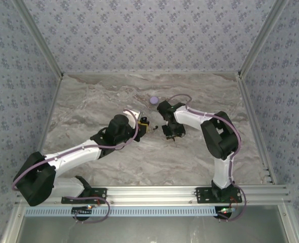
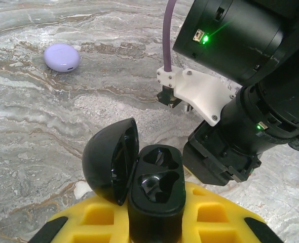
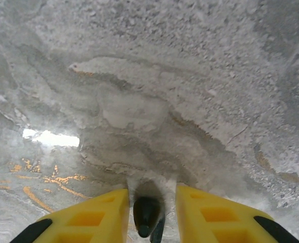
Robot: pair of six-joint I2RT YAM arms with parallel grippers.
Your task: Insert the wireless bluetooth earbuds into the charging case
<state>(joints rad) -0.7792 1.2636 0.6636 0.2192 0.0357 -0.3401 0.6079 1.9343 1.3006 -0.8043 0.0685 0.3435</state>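
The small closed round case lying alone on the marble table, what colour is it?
The closed case is pale lavender, clearest in the left wrist view.

I see a gray, marble-look surface (image 1: pixel 88 101) with wavy pale and brown streaks. Three walls stand around it: the back wall (image 1: pixel 149 35), the left wall (image 1: pixel 12 76) and the right wall (image 1: pixel 286 76). All have blue-gray paper with small flower shapes. Silver metal bars (image 1: pixel 39 38) run up the far corners. A silver rail (image 1: pixel 154 192) lies along the near edge. A bright spot of light (image 3: pixel 50 137) shines on the surface.
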